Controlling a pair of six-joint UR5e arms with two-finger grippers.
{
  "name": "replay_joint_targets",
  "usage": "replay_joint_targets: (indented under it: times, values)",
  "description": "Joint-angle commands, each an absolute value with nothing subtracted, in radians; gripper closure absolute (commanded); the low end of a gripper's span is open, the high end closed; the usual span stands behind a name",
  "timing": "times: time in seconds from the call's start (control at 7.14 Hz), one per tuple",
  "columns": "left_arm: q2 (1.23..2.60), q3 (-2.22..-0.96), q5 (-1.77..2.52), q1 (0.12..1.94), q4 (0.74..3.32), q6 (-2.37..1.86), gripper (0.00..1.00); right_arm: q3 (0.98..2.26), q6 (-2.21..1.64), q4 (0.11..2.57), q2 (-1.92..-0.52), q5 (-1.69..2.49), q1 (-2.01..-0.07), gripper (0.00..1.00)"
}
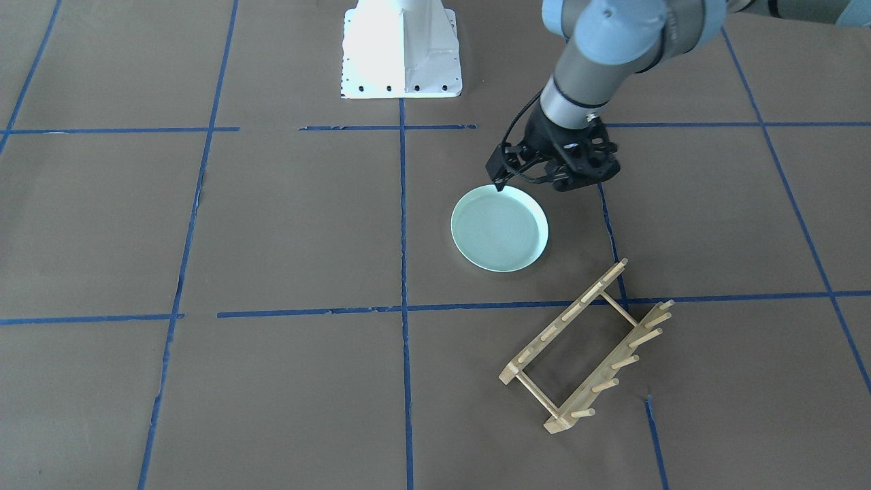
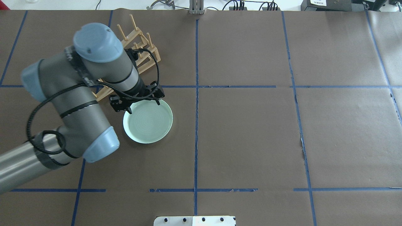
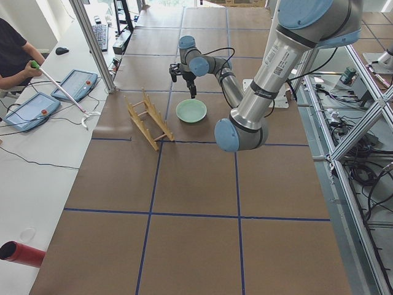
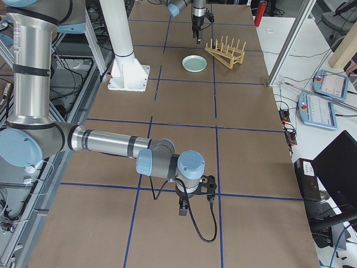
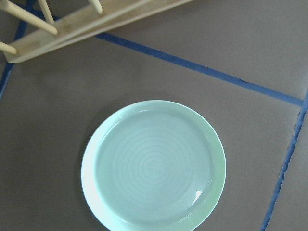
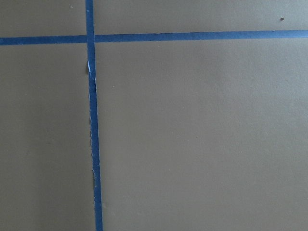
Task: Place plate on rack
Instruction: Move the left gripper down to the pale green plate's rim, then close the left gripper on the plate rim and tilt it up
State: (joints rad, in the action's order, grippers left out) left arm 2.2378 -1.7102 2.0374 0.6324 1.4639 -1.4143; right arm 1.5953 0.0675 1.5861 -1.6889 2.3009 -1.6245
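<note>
Left gripper [image 2: 143, 106], jaws spread, hangs above plate [image 2: 147, 124] lying flat on table [image 2: 251, 141], rack [image 2: 138, 59] close by. Approach-to-grasp step, by the look of it; next move calls for descent, pinch on rim. Right gripper [image 4: 181, 211] jaws: cannot tell.

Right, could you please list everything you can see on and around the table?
plate: one, pale green, flat on table near rack.
rack: one, light wood, empty, on table.
table: one, brown, blue tape lines.
pedestal: one, white, table's robot side.
tablets: two, grey, beside table.
left gripper: one, black, open, above plate's rim.
right gripper: one, black, above table, far from plate; open or shut unclear.
</note>
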Motion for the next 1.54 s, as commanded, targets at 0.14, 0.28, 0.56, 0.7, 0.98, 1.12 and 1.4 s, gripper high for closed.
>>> replay_joint_targets:
  times: [0.14,0.28,0.56,0.7,0.98,1.12,1.4]
  values:
    - [2.347,-1.472,1.924,0.526,1.500,-1.422,0.02,1.595,0.067,1.586,-1.689,2.301,-1.624,0.00]
    - [2.355,-1.454,1.878,0.525,1.525,-1.387,0.02,1.595,0.067,1.586,-1.689,2.301,-1.624,0.00]
    - [2.367,-1.454,1.818,0.526,1.526,-1.342,0.12,1.595,0.067,1.586,-1.689,2.301,-1.624,0.00]
    - [2.367,-1.454,1.807,0.526,1.543,-1.336,0.28,1.595,0.067,1.586,-1.689,2.301,-1.624,0.00]
    - [2.367,-1.445,1.798,0.526,1.565,-1.336,0.33,1.595,0.067,1.586,-1.689,2.301,-1.624,0.00]
    - [2.367,-1.431,1.798,0.526,1.581,-1.336,0.33,1.595,0.067,1.586,-1.689,2.301,-1.624,0.00]
    - [2.365,-1.405,1.798,0.528,1.615,-1.336,0.33,1.595,0.067,1.586,-1.689,2.301,-1.624,0.00]
